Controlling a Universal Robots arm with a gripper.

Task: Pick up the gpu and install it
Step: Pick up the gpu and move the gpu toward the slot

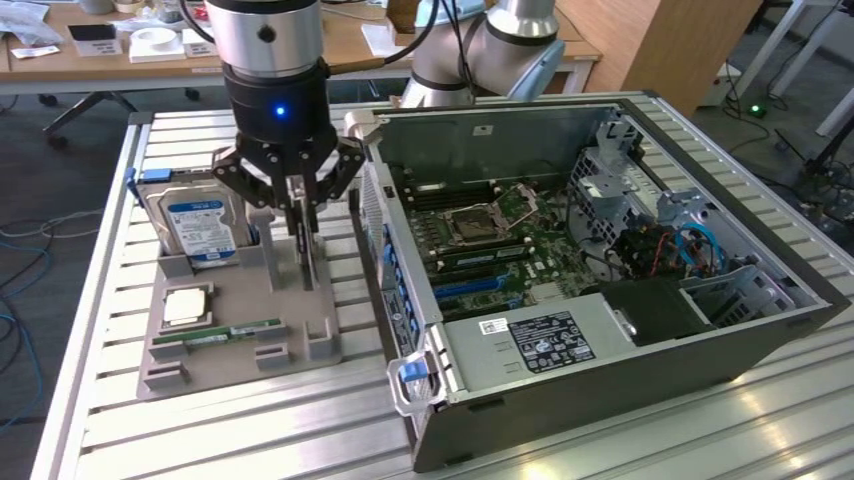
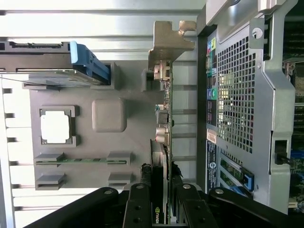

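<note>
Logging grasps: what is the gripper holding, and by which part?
The gripper pinches the thin dark gpu card with silver bracket by its upper long edge.

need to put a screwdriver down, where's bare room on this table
Bare table slats on the near side of the tray, and at the exterior view's right past the case. Crowded: between hard drive and case, where the jaws hold the gpu.

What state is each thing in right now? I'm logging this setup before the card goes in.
claw: shut on the gpu.
gpu: upright on edge at the tray, outside the computer case.
hard drive: standing upright in its tray slot.
processor: lying flat in its tray recess.
memory stick: on edge in its tray slot.
computer case: side panel off, interior exposed.
</note>
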